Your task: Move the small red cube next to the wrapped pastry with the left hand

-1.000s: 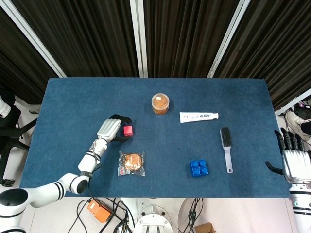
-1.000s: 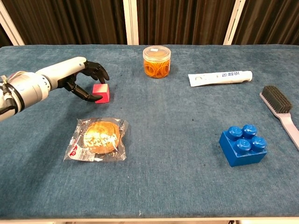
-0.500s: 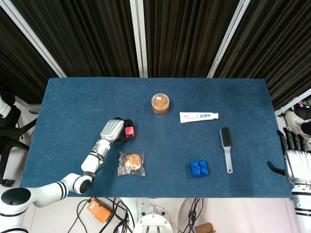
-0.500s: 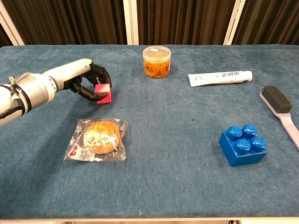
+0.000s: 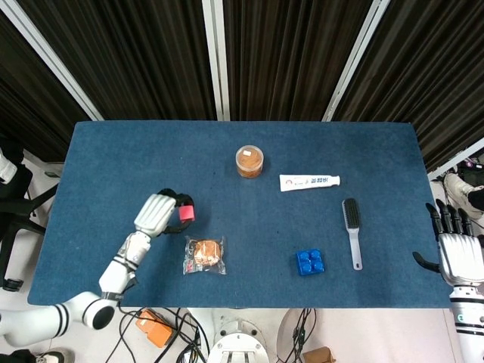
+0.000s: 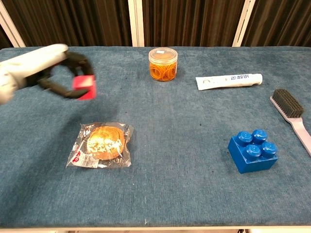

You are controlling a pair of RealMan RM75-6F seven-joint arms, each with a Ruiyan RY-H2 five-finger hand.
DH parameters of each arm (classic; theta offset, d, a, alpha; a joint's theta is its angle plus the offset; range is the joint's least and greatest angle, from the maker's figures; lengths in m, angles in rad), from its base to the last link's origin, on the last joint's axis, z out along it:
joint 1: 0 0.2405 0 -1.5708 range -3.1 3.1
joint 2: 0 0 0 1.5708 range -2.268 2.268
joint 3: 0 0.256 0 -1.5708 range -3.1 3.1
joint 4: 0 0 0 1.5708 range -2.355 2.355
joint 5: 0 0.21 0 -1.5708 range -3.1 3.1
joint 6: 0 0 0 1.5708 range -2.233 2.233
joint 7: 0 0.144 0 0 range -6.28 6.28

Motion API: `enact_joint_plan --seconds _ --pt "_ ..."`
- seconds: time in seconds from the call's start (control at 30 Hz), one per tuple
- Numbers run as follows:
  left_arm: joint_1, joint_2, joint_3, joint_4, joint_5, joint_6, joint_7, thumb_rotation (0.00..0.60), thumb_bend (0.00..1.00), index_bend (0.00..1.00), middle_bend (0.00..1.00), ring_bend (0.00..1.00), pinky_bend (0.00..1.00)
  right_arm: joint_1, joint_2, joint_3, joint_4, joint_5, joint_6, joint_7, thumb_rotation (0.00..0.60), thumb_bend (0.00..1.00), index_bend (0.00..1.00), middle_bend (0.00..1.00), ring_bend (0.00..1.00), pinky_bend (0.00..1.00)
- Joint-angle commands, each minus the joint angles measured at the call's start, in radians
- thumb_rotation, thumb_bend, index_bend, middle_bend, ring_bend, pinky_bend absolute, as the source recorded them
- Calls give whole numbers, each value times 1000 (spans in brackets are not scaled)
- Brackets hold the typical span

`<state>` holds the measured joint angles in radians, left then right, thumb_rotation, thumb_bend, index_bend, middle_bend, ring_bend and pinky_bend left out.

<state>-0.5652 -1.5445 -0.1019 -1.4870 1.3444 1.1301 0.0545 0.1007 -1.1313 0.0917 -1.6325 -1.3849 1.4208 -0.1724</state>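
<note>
Left hand (image 6: 63,76), white-backed with dark fingers, at the upper left of the chest view: its fingers are curled around the small red cube (image 6: 84,87) and pinch it clear of the blue cloth-covered table (image 6: 175,160). The whole hand is blurred here, so the exact finger contact cannot be read. In the head view the same hand (image 5: 160,212) sits left of centre, with the cube (image 5: 184,214) at its fingertips.

Change over the last second: the cube stood on the cloth with the fingers closing around it; it is now lifted and carried toward the left of the frame. The grasp thus appears complete and the transport has begun. The placement is not yet done.

The wrapped pastry in clear plastic (image 6: 101,144) lies below the held cube in the chest view, near but apart. In the head view the pastry (image 5: 205,255) is just down and right of the hand.

Right hand (image 5: 460,253): at the right edge of the head view, off the table, fingers spread and holding nothing; its lower part is cut off.

Also on the table:
- a clear round jar of orange contents (image 6: 163,64)
- a white tube (image 6: 228,81)
- a dark-bristled brush (image 6: 292,115), cut at the right edge
- a blue studded building block (image 6: 252,150)
</note>
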Motion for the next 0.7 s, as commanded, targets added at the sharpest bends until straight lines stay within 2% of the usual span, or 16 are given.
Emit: enact_joint_plan --seconds 0.03,0.3,0.53,0.63,0.7 --pt "96 79 93 -99 39 80 47 600 472 520 515 447 287 5 -7 -1 0 5 -8 -14 600 302 0 0 0 0" --pt "150 69 187 -101 126 90 26 600 471 519 514 445 287 17 -19 1 -1 23 -31 -46 600 303 0 0 0 0" --pt "160 29 198 -34 170 92 58 600 457 512 506 435 287 11 -10 0 -3 18 -19 -26 600 303 0 0 0 0" --pt "158 28 200 -22 169 71 50 600 380 419 450 389 285 10 -8 0 -2 16 -17 -18 600 303 0 0 0 0" --pt "154 32 200 -16 168 55 50 600 310 336 379 334 264 10 -7 0 -2 15 -18 -17 600 303 0 0 0 0"
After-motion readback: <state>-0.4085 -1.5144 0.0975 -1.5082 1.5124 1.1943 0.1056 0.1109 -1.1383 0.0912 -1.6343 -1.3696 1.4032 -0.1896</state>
